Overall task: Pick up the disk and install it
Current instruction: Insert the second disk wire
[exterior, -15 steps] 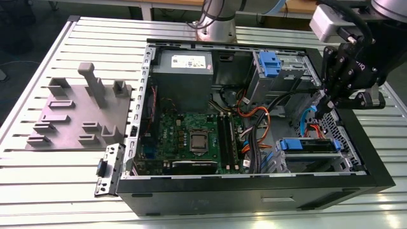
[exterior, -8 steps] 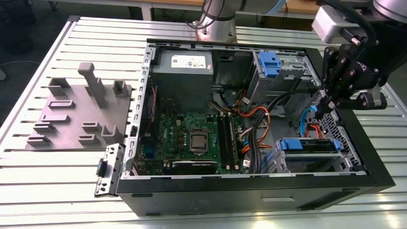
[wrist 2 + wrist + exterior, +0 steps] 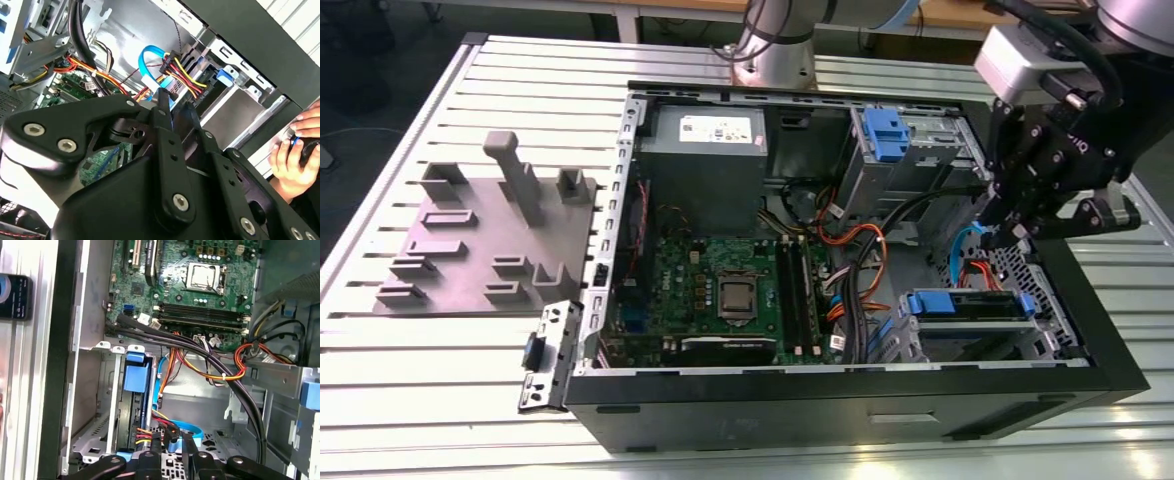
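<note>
The disk [image 3: 963, 308] sits in the drive cage at the near right corner of the open computer case [image 3: 854, 400], its blue carrier bracket facing into the case. Both wrist views show the bracket's blue tab [image 3: 136, 376] [image 3: 227, 75] in the cage mouth, with red, yellow and black power wires and a blue data cable [image 3: 150, 55] beside it. My gripper [image 3: 1007, 235] [image 3: 172, 102] [image 3: 172, 442] hangs above the case's right side, just over the cage, a little apart from the disk. Its fingers stand close together with the blue data cable between them.
The case lies on a slotted aluminium table [image 3: 440, 400], motherboard [image 3: 720, 280] exposed. A second blue clip [image 3: 886, 135] sits in the far bay. A grey fixture block [image 3: 480, 230] stands at the exterior view's left. A person's hand [image 3: 295, 150] holds something dark beside the case.
</note>
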`<state>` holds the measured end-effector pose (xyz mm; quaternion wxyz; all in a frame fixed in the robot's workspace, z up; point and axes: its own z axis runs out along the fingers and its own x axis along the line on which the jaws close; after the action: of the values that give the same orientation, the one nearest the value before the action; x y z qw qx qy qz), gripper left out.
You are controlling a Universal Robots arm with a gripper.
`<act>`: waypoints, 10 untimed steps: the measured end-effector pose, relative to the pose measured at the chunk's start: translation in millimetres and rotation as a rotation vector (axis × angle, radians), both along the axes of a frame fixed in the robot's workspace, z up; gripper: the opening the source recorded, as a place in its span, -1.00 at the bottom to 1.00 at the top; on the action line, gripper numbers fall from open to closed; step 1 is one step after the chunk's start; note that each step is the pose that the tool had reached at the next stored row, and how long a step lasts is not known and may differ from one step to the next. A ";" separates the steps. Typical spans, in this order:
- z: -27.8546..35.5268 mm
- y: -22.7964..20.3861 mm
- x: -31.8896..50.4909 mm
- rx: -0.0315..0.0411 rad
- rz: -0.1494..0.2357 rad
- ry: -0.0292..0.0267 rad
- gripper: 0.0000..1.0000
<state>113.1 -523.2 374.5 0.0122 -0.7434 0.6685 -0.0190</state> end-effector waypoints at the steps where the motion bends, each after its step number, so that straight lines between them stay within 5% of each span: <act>1: -1.0 0.6 0.0 -0.0006 0.000 0.0000 -0.39; 6: -8.5 3.9 -0.1 -0.0023 0.000 0.0024 -0.39; 10: -11.2 3.9 0.0 -0.0311 0.000 0.0025 -0.55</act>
<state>113.1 -519.3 363.3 -0.0002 -0.7436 0.6681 -0.0284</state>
